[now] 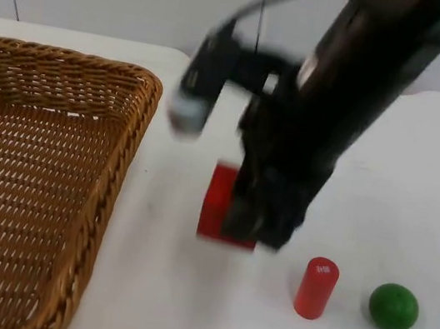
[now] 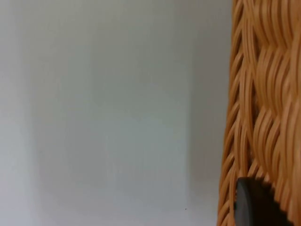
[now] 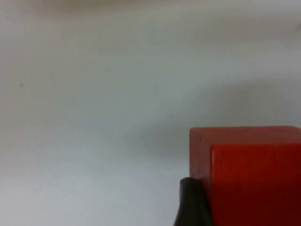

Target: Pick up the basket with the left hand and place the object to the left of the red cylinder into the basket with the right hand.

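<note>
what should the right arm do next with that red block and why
Probably close on the red block and lift. The right gripper is down at the block, a fingertip beside its face. The block lies left of the red cylinder, and the basket waits farther left.

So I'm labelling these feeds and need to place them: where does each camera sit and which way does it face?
Top view: fixed above, looking down and forward onto the table; sees basket, red block, cylinder, green ball, and the right arm.
Left wrist view: on the left arm, facing the basket's rim; a black fingertip shows.
Right wrist view: on the right arm, facing the block; a fingertip beside it.
Shared: basket, top and left wrist; block, top and right wrist.
</note>
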